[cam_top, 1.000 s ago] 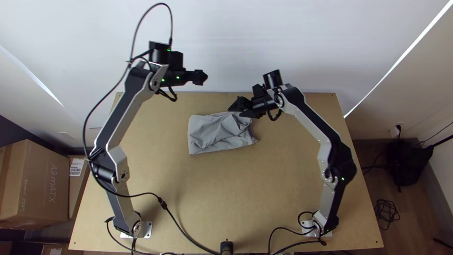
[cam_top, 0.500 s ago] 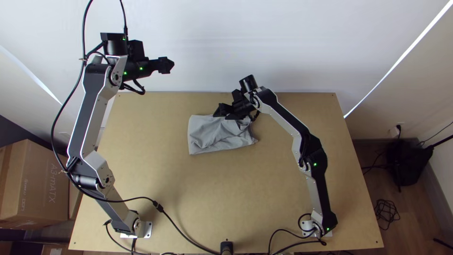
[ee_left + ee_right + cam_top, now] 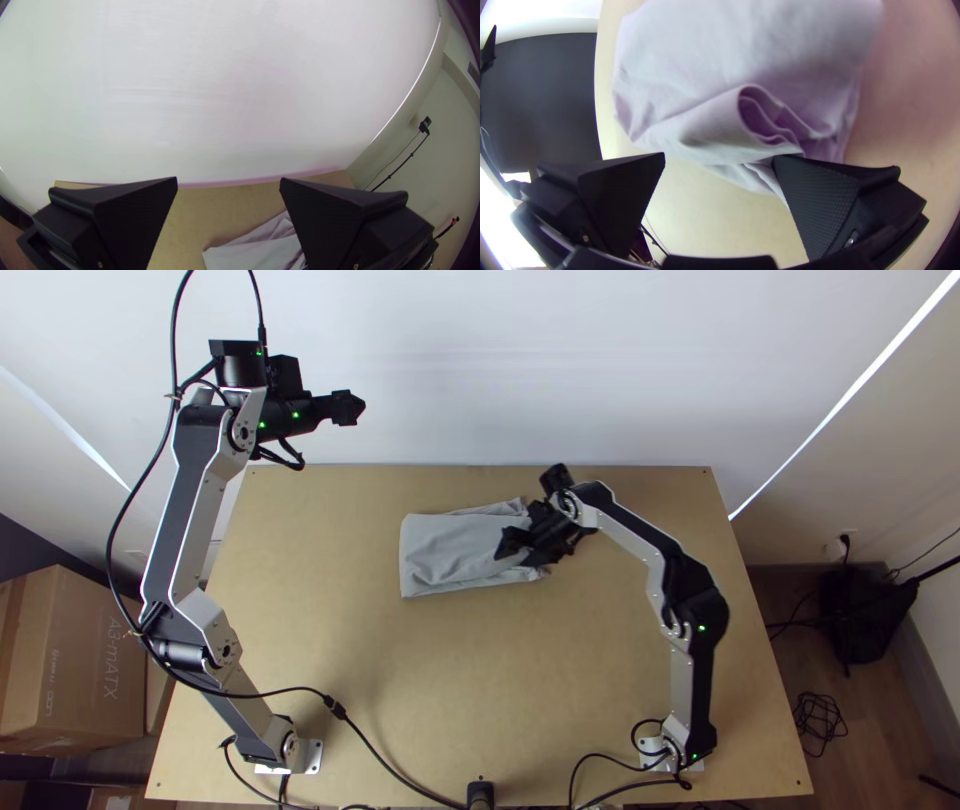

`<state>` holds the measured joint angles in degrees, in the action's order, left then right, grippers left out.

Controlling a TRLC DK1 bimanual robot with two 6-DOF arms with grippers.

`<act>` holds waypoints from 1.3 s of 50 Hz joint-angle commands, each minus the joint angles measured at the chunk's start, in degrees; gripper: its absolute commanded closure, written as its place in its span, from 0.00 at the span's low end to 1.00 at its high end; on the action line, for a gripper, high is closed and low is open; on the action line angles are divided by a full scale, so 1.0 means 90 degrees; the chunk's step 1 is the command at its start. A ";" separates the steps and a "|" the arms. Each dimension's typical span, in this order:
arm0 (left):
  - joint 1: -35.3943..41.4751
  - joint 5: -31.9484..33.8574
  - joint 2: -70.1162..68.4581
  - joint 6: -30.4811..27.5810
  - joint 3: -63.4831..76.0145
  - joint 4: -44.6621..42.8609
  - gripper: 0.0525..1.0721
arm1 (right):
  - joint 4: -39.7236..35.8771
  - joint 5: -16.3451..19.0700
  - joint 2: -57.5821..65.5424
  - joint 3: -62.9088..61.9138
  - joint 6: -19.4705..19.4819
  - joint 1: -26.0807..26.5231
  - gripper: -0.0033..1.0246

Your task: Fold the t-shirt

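Note:
The grey t-shirt (image 3: pixel 450 548) lies as a folded, wrinkled bundle on the upper middle of the table. My left gripper (image 3: pixel 350 408) hangs in front of the white wall, past the table's far edge and apart from the cloth. In the left wrist view that left gripper (image 3: pixel 228 181) is open and empty, with part of the t-shirt (image 3: pixel 260 252) beyond. My right gripper (image 3: pixel 510 547) is over the bundle's right end. The right wrist view has the right gripper (image 3: pixel 719 156) open, one finger against the t-shirt (image 3: pixel 705 55) near a curled, layered fold.
A light wooden table (image 3: pixel 440 690) carries both arm bases at its near corners. A black cable (image 3: pixel 385 757) crosses its near left part. Cardboard boxes (image 3: pixel 75 660) stand left of the table, and a dark bag (image 3: pixel 865 610) stands on the floor to the right.
The left arm has swung left, away from the t-shirt, and is now nearly still. The right gripper went left along the cloth's far edge, then back right and nearer. The cloth's top looks smoother.

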<state>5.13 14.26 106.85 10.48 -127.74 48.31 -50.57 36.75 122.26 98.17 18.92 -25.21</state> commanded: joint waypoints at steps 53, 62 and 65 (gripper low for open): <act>-0.0364 -0.0169 -0.0309 -0.0168 -0.0074 -0.0095 0.04 | 0.0990 -0.0382 0.1299 0.2071 -0.0041 0.0223 0.04; -0.0403 -0.0208 -0.0309 -0.0168 -0.0093 -0.0095 0.04 | 0.0950 -0.0480 0.2158 0.3311 0.0310 0.0311 0.04; -0.0394 -0.0208 -0.0300 -0.0168 -0.0123 -0.0095 0.04 | 0.0950 -0.0597 0.2246 0.3428 0.0408 0.0360 0.04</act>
<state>1.80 12.78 106.41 9.39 -127.72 48.27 -41.56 32.64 140.09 125.58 20.18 -22.83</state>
